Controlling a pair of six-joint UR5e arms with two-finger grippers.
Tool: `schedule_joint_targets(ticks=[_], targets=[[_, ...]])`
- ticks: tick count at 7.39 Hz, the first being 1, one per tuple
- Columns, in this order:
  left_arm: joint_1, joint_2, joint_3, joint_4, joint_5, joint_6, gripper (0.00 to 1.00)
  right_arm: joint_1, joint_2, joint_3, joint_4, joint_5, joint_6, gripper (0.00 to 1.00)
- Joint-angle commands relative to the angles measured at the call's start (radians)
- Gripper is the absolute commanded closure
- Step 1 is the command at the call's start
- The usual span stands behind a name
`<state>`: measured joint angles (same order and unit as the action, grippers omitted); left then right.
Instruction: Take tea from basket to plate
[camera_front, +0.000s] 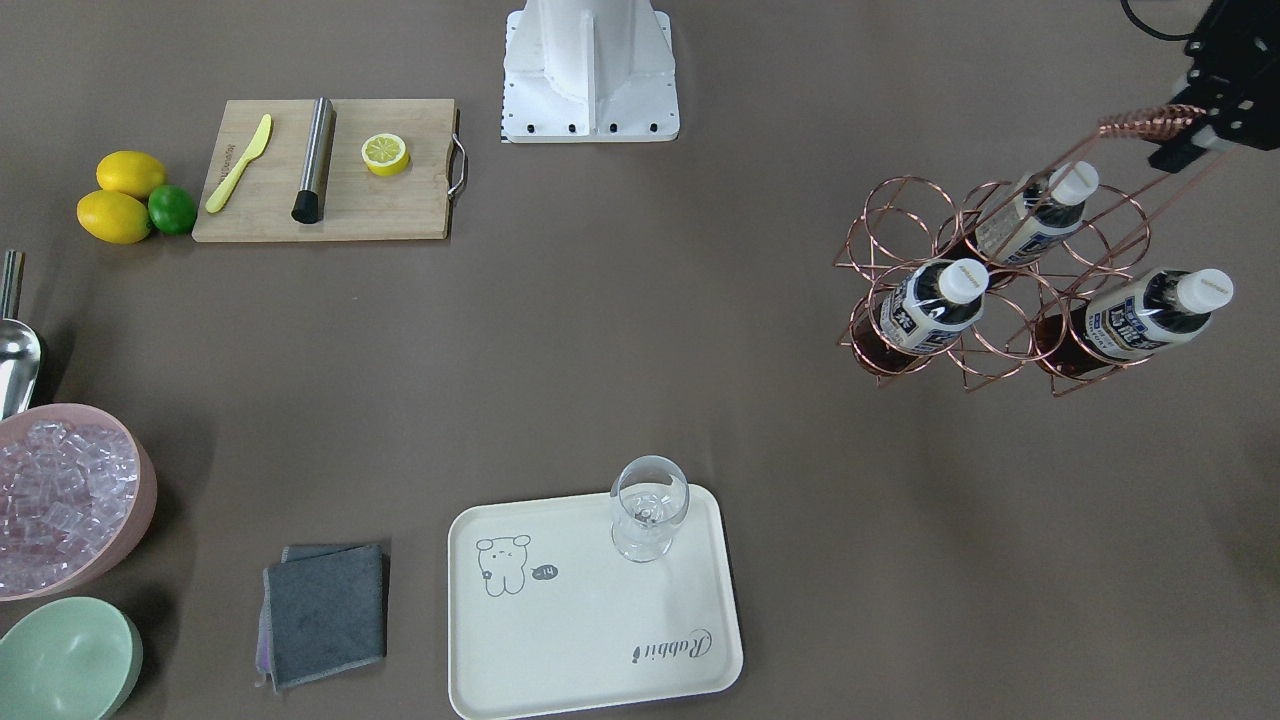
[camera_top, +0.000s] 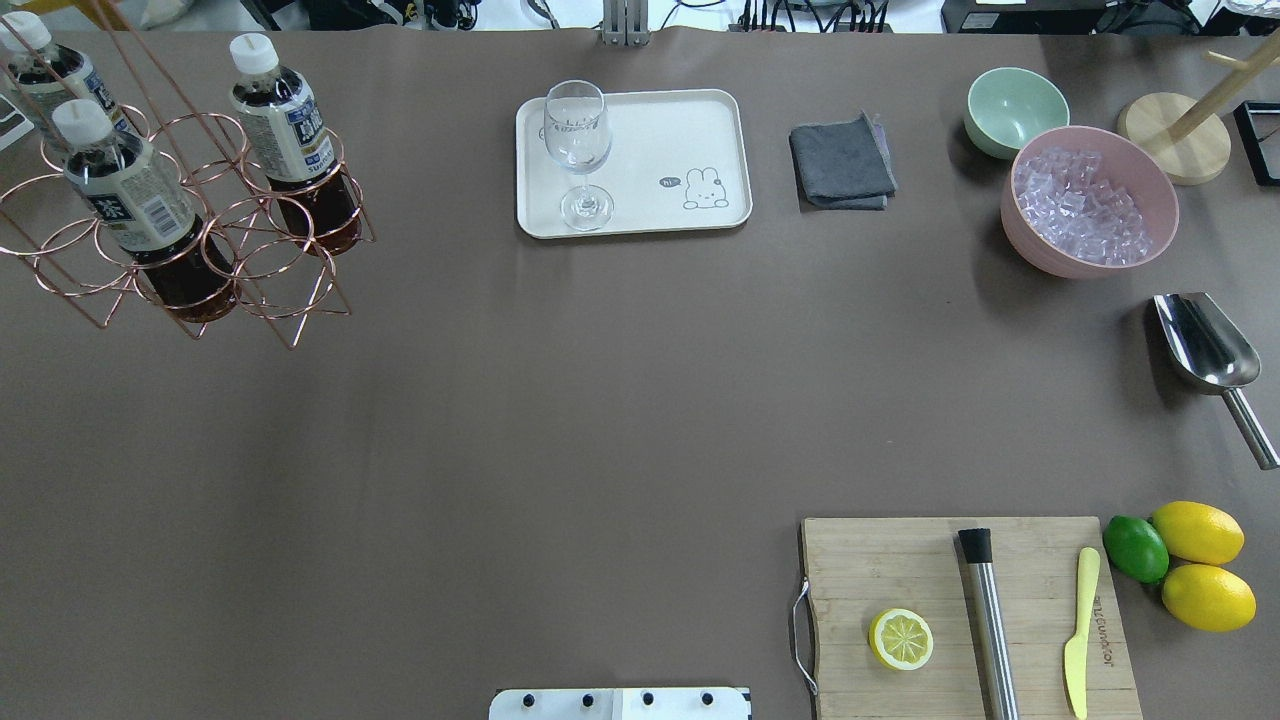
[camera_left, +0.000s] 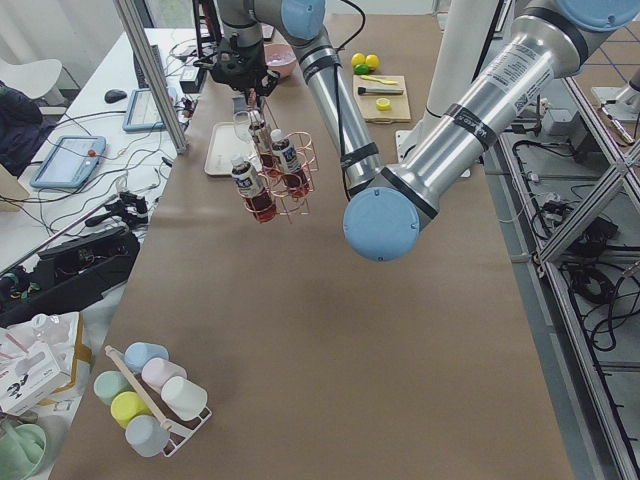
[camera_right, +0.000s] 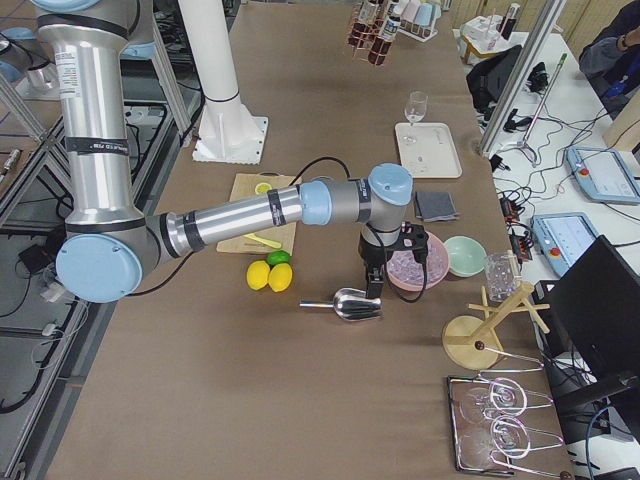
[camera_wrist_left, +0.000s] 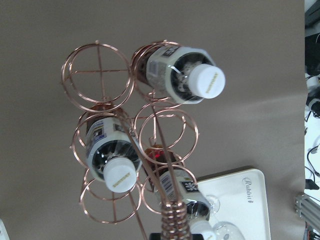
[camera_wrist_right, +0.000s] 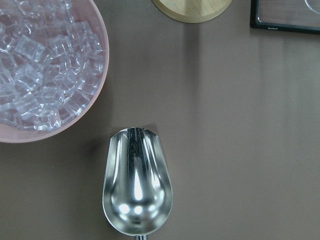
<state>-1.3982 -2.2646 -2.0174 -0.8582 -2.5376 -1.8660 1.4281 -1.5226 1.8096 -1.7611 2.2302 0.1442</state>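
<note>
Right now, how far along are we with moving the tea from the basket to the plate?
Done: nothing delivered; the plate holds only a glass. In hand: the left gripper grips the basket by its coiled handle, apparently lifted off the table, with all three tea bottles inside. Left: take one bottle out and set it on the plate.

Long table (camera_left: 330, 330) under a matte brown cover, evenly lit — soft shadows only. Along its side away from the robot, a white desk (camera_left: 110, 95) carrying a blue-cased tablet (camera_left: 65, 160); an aluminium post (camera_left: 155, 80) stands between desk and table. Beyond the desk, possibly a white chair (camera_left: 35, 75). Grey floor (camera_left: 615, 400) on the table's opposite side.
</note>
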Motion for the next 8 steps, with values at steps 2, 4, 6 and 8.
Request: schedule_joint_targets(ticks=[2,4,6,8], targets=[[0.134,0.040,-0.135,-0.141,-0.033,-0.264,1.00,0.000,-0.001,-0.003,0.000,0.000,0.000,0.00],[0.162,0.048,-0.133,-0.249,-0.029,-0.353,1.00,0.000,0.001,-0.004,0.000,-0.001,0.000,0.00],[0.241,0.030,-0.129,-0.371,-0.027,-0.372,1.00,0.000,-0.001,-0.004,0.000,-0.001,0.000,0.00],[0.302,0.042,-0.135,-0.537,0.040,-0.529,1.00,0.000,0.001,-0.004,0.000,-0.001,0.000,0.00]])
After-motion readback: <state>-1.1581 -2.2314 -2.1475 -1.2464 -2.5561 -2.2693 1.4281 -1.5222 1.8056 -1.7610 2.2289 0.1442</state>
